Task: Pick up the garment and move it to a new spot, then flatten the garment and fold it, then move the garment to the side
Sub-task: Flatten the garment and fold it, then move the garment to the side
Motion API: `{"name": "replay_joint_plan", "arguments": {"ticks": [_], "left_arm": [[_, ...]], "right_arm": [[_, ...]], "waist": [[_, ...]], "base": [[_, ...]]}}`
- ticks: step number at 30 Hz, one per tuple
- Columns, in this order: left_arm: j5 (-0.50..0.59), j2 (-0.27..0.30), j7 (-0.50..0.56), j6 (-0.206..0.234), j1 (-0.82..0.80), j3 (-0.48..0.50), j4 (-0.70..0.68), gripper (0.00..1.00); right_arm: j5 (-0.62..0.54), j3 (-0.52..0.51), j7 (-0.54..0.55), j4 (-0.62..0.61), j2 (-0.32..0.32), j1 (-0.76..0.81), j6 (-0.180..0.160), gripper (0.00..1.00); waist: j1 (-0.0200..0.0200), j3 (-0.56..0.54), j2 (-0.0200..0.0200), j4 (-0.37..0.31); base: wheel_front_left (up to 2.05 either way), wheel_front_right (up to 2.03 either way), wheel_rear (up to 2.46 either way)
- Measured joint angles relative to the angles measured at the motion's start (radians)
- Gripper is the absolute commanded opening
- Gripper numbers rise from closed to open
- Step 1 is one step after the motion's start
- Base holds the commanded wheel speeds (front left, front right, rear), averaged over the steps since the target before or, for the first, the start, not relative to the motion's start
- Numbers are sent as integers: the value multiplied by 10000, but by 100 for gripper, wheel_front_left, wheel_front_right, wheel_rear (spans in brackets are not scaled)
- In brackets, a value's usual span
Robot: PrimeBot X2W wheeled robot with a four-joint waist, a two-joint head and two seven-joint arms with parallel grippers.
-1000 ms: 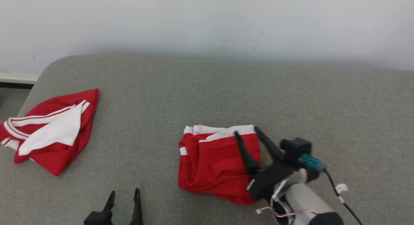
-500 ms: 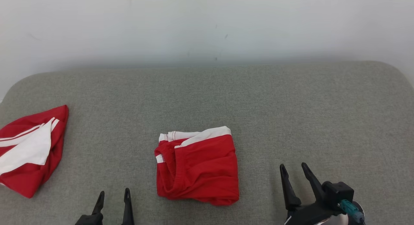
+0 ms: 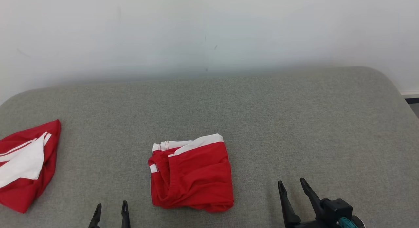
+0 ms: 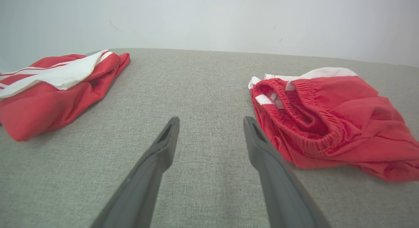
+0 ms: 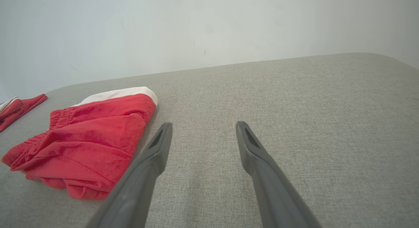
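The right tool [image 3: 290,181], over the folded red shorts [image 3: 191,175] a second ago, has drawn back to the lower right, wide open and empty like the left tool [image 3: 111,204], leaving the shorts lower centre on the grey cushion [image 3: 294,123]: folding looks done, the sideways move remains.

I saw the folded garment [image 3: 191,175] on the grey cushion [image 3: 262,123], near, between my left gripper [image 3: 112,204] and right gripper [image 3: 290,181], both spread and empty, a red-and-white garment [image 3: 23,165] well left.
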Motion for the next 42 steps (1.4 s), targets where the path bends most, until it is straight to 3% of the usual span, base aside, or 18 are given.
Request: {"name": "replay_joint_plan", "arguments": {"ticks": [23,33,42], "left_arm": [[282,0,0,-169,624,270,-257,100],[213,-4,0,-190,616,-171,-267,100],[161,2,0,-155,523,-522,-226,100]], "right_arm": [[65,71,0,138,2,165,0,100],[1039,1400,2,1110,6,-335,0,100],[1478,1833,0,2132,8,-1803,0,100]], "waist": [[0,-426,-1,62],[0,-225,-1,448],[0,108,-1,1024]], "base": [[0,0,0],[0,0,0],[0,0,0]]}}
